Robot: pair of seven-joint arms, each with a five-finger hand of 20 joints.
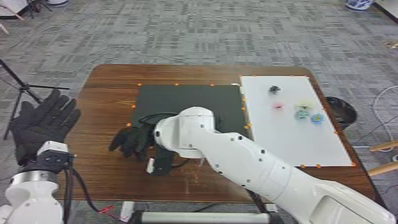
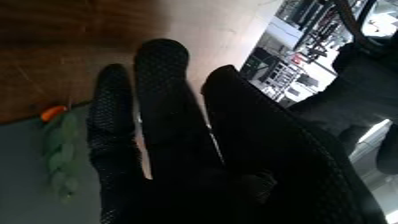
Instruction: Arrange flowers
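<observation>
In the head view, my right hand [image 1: 133,141] hangs over the left edge of the dark mat [image 1: 191,97], its fingers relaxed and slightly apart. The right wrist view has the same hand [image 2: 169,130] with fingers straight and nothing visible held. Beside them, a green leafy sprig [image 2: 62,160] lies over the dark mat. Held off the table's left side is my left hand [image 1: 44,122], fingers straight. Small blooms rest on the white board [image 1: 289,142]: pink [image 1: 278,106], yellow-green [image 1: 304,106], teal [image 1: 302,115] and blue [image 1: 317,118]. Above them sits a small dark item [image 1: 274,89].
The brown table [image 1: 107,102] surrounds mat and board, with orange markers along their edges. My right forearm [image 1: 258,160] crosses the table from the lower right and covers part of the mat. A dark bin [image 1: 341,112] stands beyond the right edge, a black tripod [image 1: 25,86] beyond the left.
</observation>
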